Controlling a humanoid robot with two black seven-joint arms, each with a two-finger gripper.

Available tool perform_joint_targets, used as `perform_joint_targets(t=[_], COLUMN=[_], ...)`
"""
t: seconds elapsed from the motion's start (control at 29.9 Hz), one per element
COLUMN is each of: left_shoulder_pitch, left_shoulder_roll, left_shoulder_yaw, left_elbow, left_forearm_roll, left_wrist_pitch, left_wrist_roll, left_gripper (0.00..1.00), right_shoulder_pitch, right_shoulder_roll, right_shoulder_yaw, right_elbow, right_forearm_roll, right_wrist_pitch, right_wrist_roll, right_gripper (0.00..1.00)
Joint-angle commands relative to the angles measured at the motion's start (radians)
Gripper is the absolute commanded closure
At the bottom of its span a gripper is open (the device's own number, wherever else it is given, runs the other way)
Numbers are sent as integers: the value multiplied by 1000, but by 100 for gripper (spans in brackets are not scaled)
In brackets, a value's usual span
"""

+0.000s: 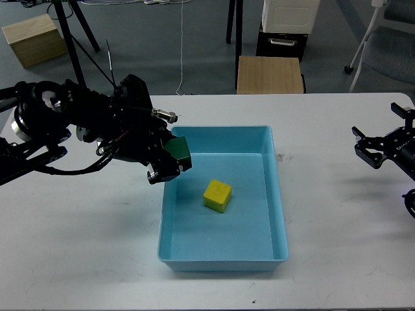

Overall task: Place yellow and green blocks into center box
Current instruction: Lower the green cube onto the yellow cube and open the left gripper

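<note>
Left gripper [170, 157] pinches green block [178, 149] over blue tray [279, 214] left wall; yellow block [217, 195] inside; right gripper [371, 148] spread, empty.

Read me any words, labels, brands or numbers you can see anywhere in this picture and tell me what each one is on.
No text can be read anywhere.
Small yellow matte cube: plain faces.
Small dark green matte cube, held in the left tool: plain.
Large light blue plastic tray: no label.
Black box with a pale front panel, behind the table: too blurred to show any text.
</note>
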Motion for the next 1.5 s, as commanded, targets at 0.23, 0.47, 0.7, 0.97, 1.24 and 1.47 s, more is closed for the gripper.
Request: perform_joint_targets(t=[0.23, 0.47, 0.7, 0.97, 1.24, 1.47], left_shoulder_pitch=[12, -1, -4, 3, 18, 48], left_shoulder_roll=[-110, -251, -313, -328, -333, -352], left_shoulder_yaw=[44, 41, 43, 48, 49, 51], left_elbow=[56, 162, 225, 262, 262, 289], left_forearm_roll=[0, 0, 0, 0, 0, 0], left_wrist_pitch=[0, 0, 0, 0, 0, 0], left_wrist_roll=[0, 0, 0, 0, 0, 0], left_gripper=[46, 46, 46, 45, 45, 44], right_shoulder_pitch=[0, 0, 0, 0, 0, 0], right_shoulder_roll=[0, 0, -2, -2, -8, -29], right_shoulder_yaw=[1, 1, 1, 2, 2, 2], right_elbow=[1, 1, -2, -1, 1, 7], right_forearm_roll=[0, 0, 0, 0, 0, 0], right_wrist_pitch=[1, 0, 3, 3, 3, 0], right_wrist_roll=[0, 0, 0, 0, 0, 0], right_gripper=[1, 1, 1, 1, 1, 1])
